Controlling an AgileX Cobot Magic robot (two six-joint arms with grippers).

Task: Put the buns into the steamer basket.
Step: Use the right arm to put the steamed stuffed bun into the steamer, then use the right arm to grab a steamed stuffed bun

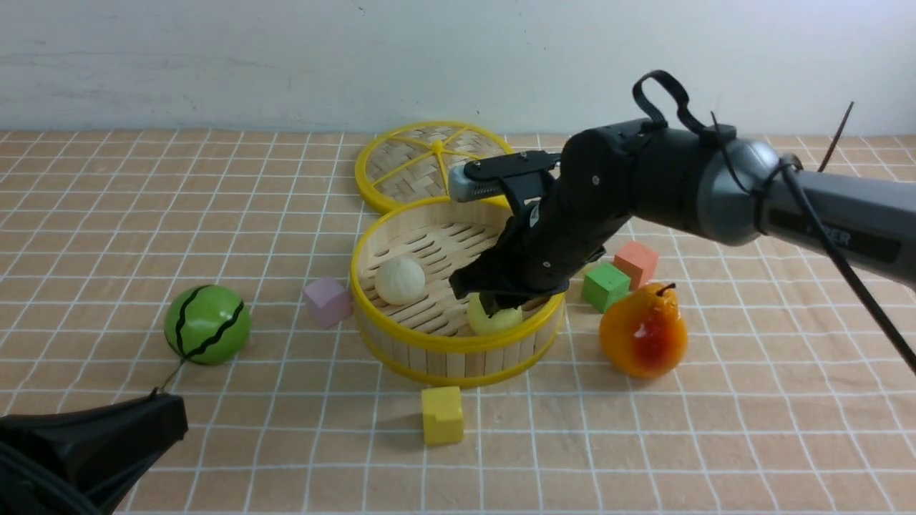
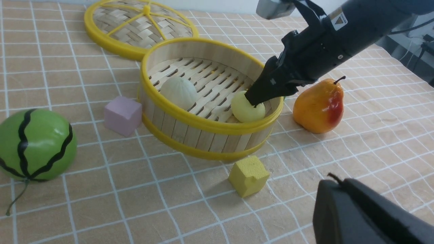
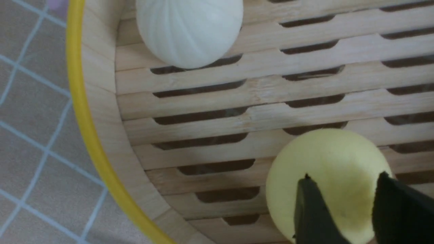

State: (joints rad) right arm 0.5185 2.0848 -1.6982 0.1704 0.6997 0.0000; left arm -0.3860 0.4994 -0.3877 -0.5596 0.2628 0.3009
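Observation:
The steamer basket (image 1: 458, 345) stands mid-table. An off-white bun (image 1: 399, 280) lies in its left part, and a pale yellow bun (image 1: 503, 322) lies against its near right wall. My right gripper (image 1: 494, 304) points down into the basket with its tips at the top of the pale yellow bun (image 3: 325, 152). Its jaws stand apart by less than the bun's width, and the bun looks round and rests on the slats. In the right wrist view (image 3: 344, 176) the off-white bun (image 3: 190, 30) is beyond. My left gripper (image 1: 168, 415) is shut and empty, high at the near left.
The woven lid (image 1: 429, 164) lies behind the basket. A green striped melon (image 1: 207, 323) and a pink cube (image 1: 327, 300) are to the left. A yellow cube (image 1: 441, 415) is in front. A green cube (image 1: 605, 286), an orange cube (image 1: 635, 262) and a glossy pear (image 1: 644, 330) are to the right.

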